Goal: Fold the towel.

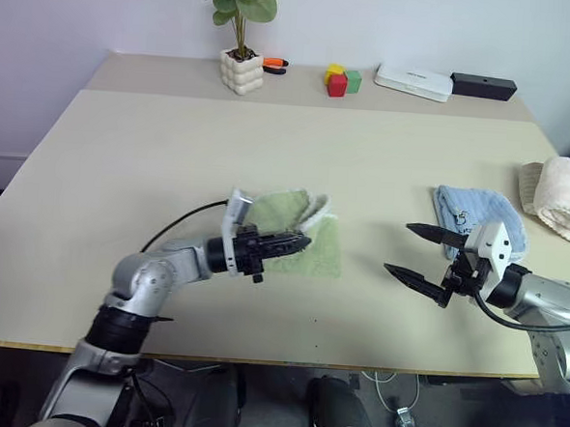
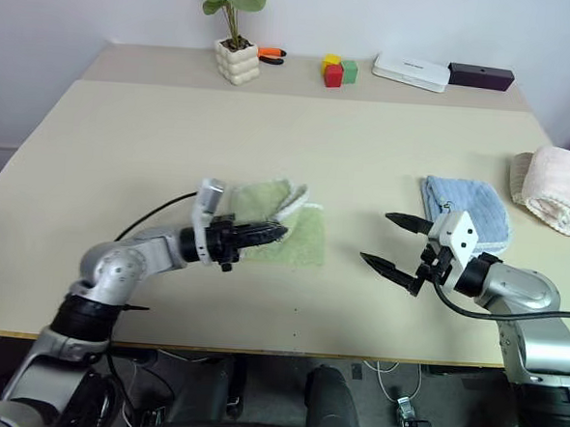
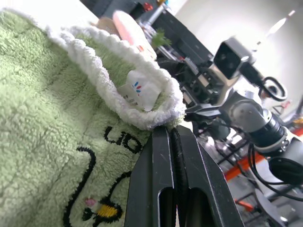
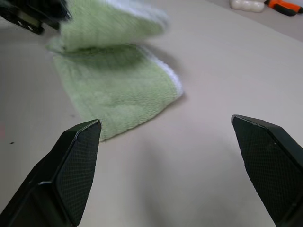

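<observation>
The light green towel [image 1: 314, 249] lies near the middle of the table [image 1: 172, 158], its left part lifted and curled over the rest. My left gripper [image 1: 291, 241] points right, shut on the towel's white stitched edge [image 3: 142, 118]. The left wrist view shows that edge pinched at the fingertips [image 3: 163, 137], with a white tag and dark embroidery [image 3: 90, 161] on the cloth. My right gripper [image 1: 399, 248] hovers to the towel's right, open, nothing between its fingers. In the right wrist view the towel [image 4: 118, 90] lies ahead of those wide-spread fingers [image 4: 78, 156].
A light blue towel [image 1: 478, 218] lies just behind my right gripper, and a cream rolled towel [image 1: 567, 197] sits at the right edge. Along the back stand a potted plant [image 1: 241, 71], coloured blocks [image 1: 342, 80], a white box [image 1: 413, 81] and a black box [image 1: 482, 86].
</observation>
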Available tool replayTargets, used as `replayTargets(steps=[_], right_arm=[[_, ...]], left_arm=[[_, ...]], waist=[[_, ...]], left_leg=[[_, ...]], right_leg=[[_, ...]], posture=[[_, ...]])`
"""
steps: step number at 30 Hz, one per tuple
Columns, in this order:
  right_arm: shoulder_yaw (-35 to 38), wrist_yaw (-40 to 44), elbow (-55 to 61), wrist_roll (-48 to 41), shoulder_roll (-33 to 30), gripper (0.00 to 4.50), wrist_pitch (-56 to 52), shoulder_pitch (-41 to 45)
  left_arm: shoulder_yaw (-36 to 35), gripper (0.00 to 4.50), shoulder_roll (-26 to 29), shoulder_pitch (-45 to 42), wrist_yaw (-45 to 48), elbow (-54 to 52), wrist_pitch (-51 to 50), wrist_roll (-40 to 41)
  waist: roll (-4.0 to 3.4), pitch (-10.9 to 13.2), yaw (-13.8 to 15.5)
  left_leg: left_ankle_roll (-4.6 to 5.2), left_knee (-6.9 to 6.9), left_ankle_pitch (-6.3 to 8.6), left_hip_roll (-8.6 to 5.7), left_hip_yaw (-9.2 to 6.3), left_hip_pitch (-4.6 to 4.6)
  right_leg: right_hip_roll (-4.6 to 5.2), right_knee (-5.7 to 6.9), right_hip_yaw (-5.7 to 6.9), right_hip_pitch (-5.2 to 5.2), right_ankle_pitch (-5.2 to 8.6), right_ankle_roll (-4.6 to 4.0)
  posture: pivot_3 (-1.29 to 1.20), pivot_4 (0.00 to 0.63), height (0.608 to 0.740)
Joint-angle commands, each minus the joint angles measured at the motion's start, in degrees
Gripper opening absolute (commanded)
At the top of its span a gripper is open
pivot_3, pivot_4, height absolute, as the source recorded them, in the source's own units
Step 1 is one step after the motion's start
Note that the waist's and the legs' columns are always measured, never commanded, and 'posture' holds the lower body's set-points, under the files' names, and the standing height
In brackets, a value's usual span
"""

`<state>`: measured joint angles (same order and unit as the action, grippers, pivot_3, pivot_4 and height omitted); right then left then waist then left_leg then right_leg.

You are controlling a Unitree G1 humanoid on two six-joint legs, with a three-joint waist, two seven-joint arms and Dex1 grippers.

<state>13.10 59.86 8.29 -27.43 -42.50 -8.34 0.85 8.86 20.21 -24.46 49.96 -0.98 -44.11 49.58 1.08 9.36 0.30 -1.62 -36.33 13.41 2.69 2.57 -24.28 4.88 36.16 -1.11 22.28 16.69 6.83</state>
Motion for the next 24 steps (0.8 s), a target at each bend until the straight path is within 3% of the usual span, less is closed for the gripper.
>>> replayTargets(steps=[1,12,15,22,24], right_arm=[[2.5,-0.7,2.6,-0.9,-0.4,4.5,0.3,-0.7],[2.1,-2.4,3.7,-0.2,0.2,4.5,0.4,-1.6],[1.5,-2.7,4.0,-0.1,0.3,4.5,0.3,-1.2],[0.3,-2.4,2.7,0.1,0.3,4.5,0.3,0.7],[0.2,-2.4,2.5,-0.7,0.7,4.5,-0.3,1.9]], left_arm=[[1.0,0.04,-1.1,-2.1,2.2,0.9,1.2,-2.8],[5.6,0.04,-6.7,-4.3,4.5,5.9,2.8,-11.3],[5.6,0.78,-8.1,-3.6,3.9,6.3,3.1,-12.7],[3.5,4.19,-6.9,-1.2,3.9,2.6,2.7,-12.7],[2.3,4.45,-6.6,-0.7,3.6,0.5,2.4,-11.9]], waist=[[-0.01,0.0,0.0],[-0.01,0.0,0.4],[-0.02,0.0,0.4],[-0.02,0.0,0.2],[-0.03,0.0,0.3]], left_leg=[[0.0,-0.01,0.0,0.02,0.0,0.0],[0.0,-0.14,0.0,0.03,-0.09,-0.07],[0.0,-0.16,0.0,0.03,-0.11,-0.07],[0.0,-0.18,0.0,0.07,-0.14,-0.07],[0.0,-0.18,0.0,0.09,-0.15,-0.07]], right_leg=[[-0.03,0.0,-0.01,0.0,0.0,0.0],[-0.07,0.01,0.01,-0.03,0.0,0.01],[-0.08,0.03,0.01,-0.03,-0.01,0.01],[-0.12,0.04,0.01,-0.02,-0.01,0.02],[-0.14,0.05,0.01,-0.03,-0.01,0.02]], posture=[[0.0,0.15,0.74],[0.0,0.15,0.74],[0.0,0.15,0.74],[0.0,0.15,0.74],[0.0,0.15,0.74]])
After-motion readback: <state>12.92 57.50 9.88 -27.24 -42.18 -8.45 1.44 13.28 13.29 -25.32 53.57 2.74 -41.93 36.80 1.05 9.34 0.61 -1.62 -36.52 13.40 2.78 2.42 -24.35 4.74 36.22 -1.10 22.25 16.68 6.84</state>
